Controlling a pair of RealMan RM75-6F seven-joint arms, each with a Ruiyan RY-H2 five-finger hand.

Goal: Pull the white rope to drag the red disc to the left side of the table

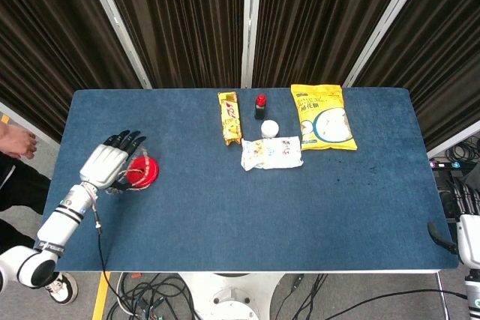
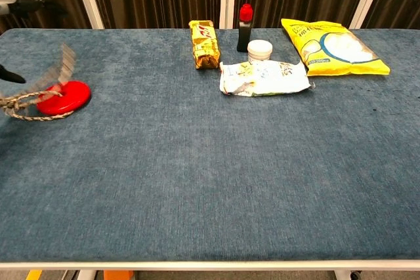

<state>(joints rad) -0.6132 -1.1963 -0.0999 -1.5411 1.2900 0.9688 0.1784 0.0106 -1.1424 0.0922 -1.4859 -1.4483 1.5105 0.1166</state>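
The red disc (image 1: pixel 144 172) (image 2: pixel 64 96) lies on the blue table (image 1: pixel 247 207) near its left side. The white rope (image 2: pixel 27 106) lies slack in a small bunch just left of the disc and stays tied to it. My left hand (image 1: pixel 112 161) hovers over the disc's left edge with its fingers spread and holds nothing. In the chest view its fingers (image 2: pixel 58 70) show dark at the left edge; the blur above the disc is the rope. My right hand (image 1: pixel 465 236) sits beyond the table's lower right corner, far from the disc. Its fingers are open.
At the table's far middle stand a yellow snack bar (image 1: pixel 230 118), a dark bottle with a red cap (image 1: pixel 260 106), a small white jar (image 1: pixel 269 128), a white packet (image 1: pixel 271 153) and a yellow bag (image 1: pixel 322 116). A person's hand (image 1: pixel 16 140) shows beyond the left edge.
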